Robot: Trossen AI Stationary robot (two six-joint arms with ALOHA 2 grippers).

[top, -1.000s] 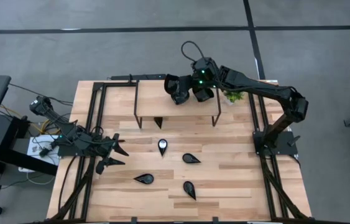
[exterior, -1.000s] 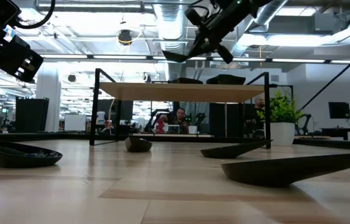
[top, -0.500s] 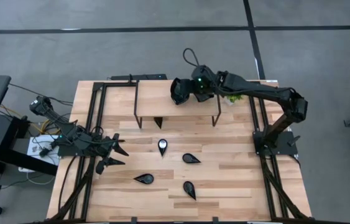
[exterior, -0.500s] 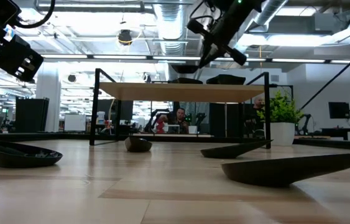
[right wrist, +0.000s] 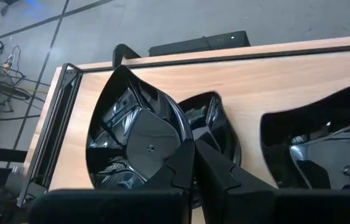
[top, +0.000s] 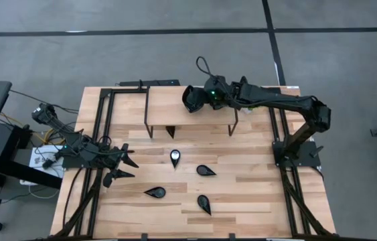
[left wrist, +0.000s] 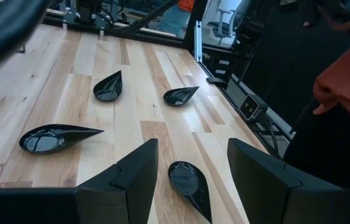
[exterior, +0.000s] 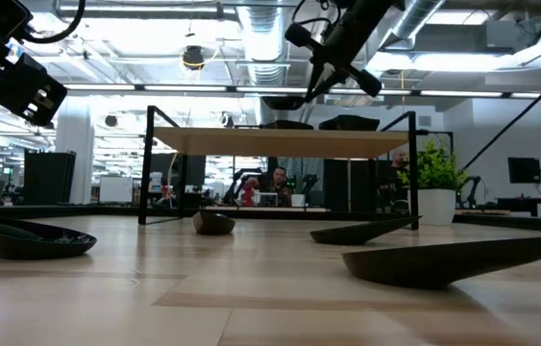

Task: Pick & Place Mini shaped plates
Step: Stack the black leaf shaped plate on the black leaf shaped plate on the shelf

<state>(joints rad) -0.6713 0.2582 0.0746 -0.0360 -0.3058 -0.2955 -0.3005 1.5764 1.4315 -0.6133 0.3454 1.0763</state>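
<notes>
R gripper (right wrist: 190, 163) is clamped on the rim of a teardrop plate (right wrist: 138, 143), held over the raised shelf (top: 168, 104) at the table's far side, above 2 plates already on it: one right behind (right wrist: 215, 124), one beside (right wrist: 324, 140). Judging by that, the step is placing on the shelf. To do it well: lower slow, keep the plate level, pick bare wood clear of the neighbours, let go only once it sits flat. L gripper (left wrist: 190, 165) waits w/ jaws apart at the table's left edge, just short of a plate (left wrist: 189, 185); 4 more plates (top: 175, 158) lie on the table w/ one under the shelf. Vs a sec ago: R arm has come a bit lower over the shelf; L arm unchanged.
</notes>
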